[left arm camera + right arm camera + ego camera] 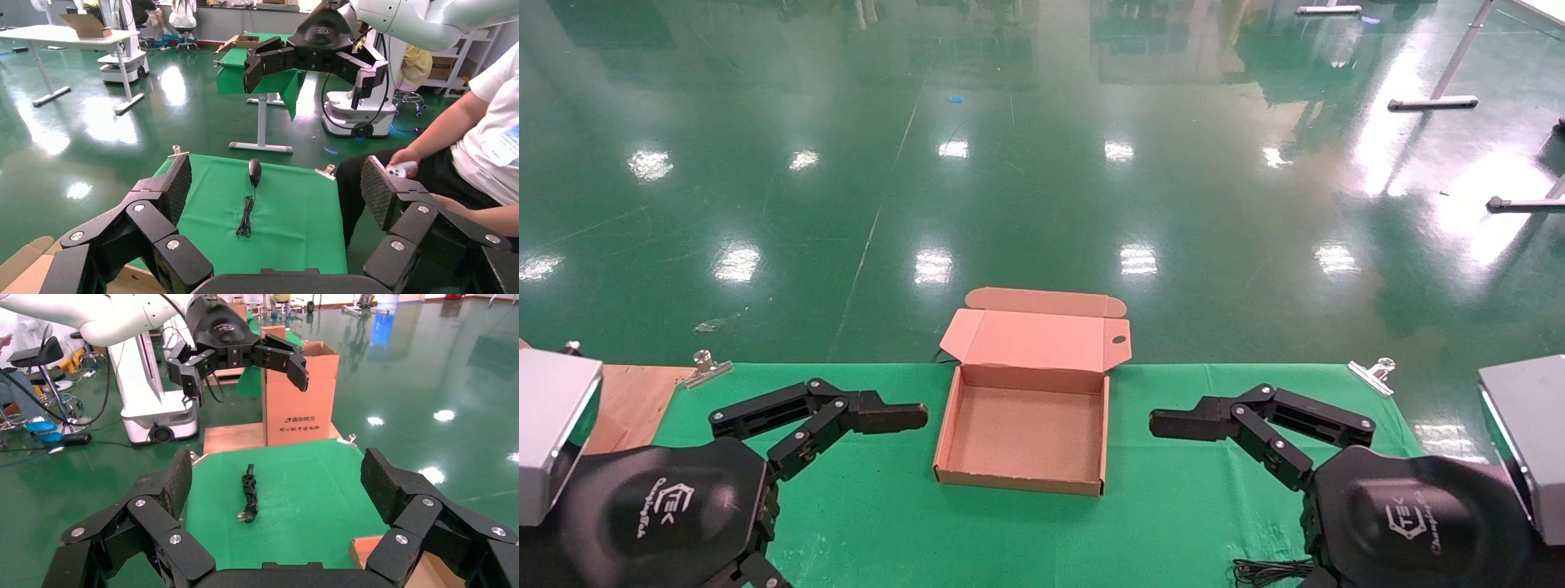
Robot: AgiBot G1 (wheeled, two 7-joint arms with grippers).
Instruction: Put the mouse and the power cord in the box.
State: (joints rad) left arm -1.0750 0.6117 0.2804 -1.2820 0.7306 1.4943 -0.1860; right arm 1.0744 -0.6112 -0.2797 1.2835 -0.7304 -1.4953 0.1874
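Note:
The brown cardboard box [950,425] lies open and empty on the green cloth between my two arms, its lid folded back. In the left wrist view the black mouse [254,172] rests on the cloth beyond my open left gripper [276,180], with its thin cable [246,215] trailing toward me. In the right wrist view the bundled power cord [248,494] lies on the cloth ahead of my open right gripper [278,476]. From the head, the left gripper [915,416] and right gripper [1160,425] hover on either side of the box. Only the mouse cable [1271,570] shows there.
Metal clips [705,365] [1373,371] pin the cloth at the far corners. A wooden board [633,400] lies at the left. A tall printed carton [300,398] stands past the cord. A seated person [483,141] is beside the mouse's end of the table.

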